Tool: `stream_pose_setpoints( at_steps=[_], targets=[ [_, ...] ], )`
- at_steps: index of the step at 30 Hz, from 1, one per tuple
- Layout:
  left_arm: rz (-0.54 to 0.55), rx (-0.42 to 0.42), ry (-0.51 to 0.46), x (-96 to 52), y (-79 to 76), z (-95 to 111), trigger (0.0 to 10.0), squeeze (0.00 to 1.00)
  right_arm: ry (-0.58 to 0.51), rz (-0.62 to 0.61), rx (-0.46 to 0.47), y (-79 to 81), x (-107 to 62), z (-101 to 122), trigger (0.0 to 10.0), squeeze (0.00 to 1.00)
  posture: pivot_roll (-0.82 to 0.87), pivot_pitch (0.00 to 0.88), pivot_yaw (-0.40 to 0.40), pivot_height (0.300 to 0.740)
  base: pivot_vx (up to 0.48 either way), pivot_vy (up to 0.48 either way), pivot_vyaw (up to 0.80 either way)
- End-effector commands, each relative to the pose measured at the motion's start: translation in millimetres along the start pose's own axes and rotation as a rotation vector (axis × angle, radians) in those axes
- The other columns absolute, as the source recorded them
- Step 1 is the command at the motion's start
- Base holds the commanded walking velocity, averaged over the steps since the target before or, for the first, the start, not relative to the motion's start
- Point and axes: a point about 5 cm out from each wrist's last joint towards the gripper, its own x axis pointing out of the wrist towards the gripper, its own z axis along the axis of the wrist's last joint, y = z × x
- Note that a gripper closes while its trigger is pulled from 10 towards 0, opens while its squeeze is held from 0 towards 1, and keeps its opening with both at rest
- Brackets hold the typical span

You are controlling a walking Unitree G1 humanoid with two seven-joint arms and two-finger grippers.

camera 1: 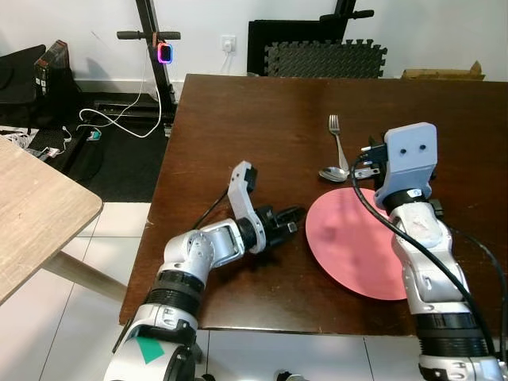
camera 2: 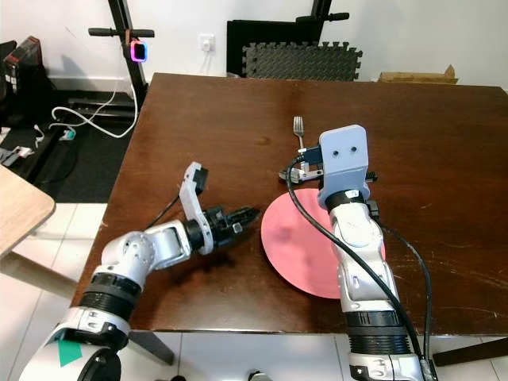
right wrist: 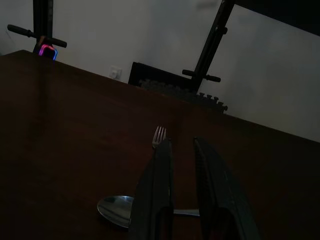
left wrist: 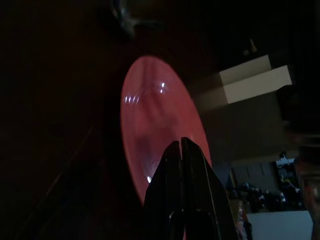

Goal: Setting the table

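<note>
Nearest us, our left tool rests low over the counter at about 9 o'clock from the pink plate, its two black fingers pressed together and holding nothing; they point toward the plate's rim, just short of touching. We judge it parked there to keep clear or to steady the plate if needed.

The plate lies flat near the counter's front edge, slightly right of centre, with a bare strip of wood between it and the drop. That leaves little margin for sliding it toward us.

Beyond it, at 12 o'clock from the plate, our right tool hovers over the spoon, fingers a narrow gap apart with the spoon's handle running behind them; whether they touch it we cannot tell. The spoon's bowl sits just beside the plate's far rim. The fork lies farther out, tines pointing away.

Past the fork the counter is open dark wood, giving plenty of room to spread the cutlery.
</note>
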Motion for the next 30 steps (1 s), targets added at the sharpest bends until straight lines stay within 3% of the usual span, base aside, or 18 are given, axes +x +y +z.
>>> stream_pose_setpoints(
  at_steps=[1,6,24,25,26,30],
  targets=[
    [0.025,0.005,0.068,-0.5,1.3,-13.1,10.0,1.0,0.008,0.0,0.005,1.4,-1.0,-2.8,10.0,0.0,0.01,0.154,0.087,0.74,0.0,0.0,0.0],
    [0.049,-0.034,0.122,-3.0,6.6,-27.2,10.0,1.0,0.005,0.006,0.007,4.0,-2.4,-1.9,10.0,0.0,0.0,0.158,0.093,0.74,0.0,0.0,0.0],
    [0.096,-0.115,0.113,13.6,5.8,-30.6,10.0,1.0,0.001,0.01,0.007,4.9,-3.4,0.0,10.0,0.0,-0.01,0.174,0.104,0.74,0.0,0.0,0.0],
    [0.1,-0.122,0.118,16.2,5.5,-31.3,10.0,0.58,0.0,0.011,0.008,5.4,-3.4,0.5,10.0,0.0,-0.01,0.176,0.104,0.74,0.0,0.0,0.0],
    [0.097,-0.125,0.126,20.6,3.3,-32.3,10.0,0.0,-0.001,0.013,0.009,5.7,-3.4,1.0,10.0,0.0,-0.02,0.179,0.104,0.74,0.0,0.0,0.0],
    [0.067,-0.106,0.159,32.4,-6.0,-34.7,10.0,0.0,-0.004,0.014,0.009,6.0,-3.4,2.4,10.0,0.0,-0.02,0.183,0.11,0.74,0.0,0.0,0.0]
  ],
)
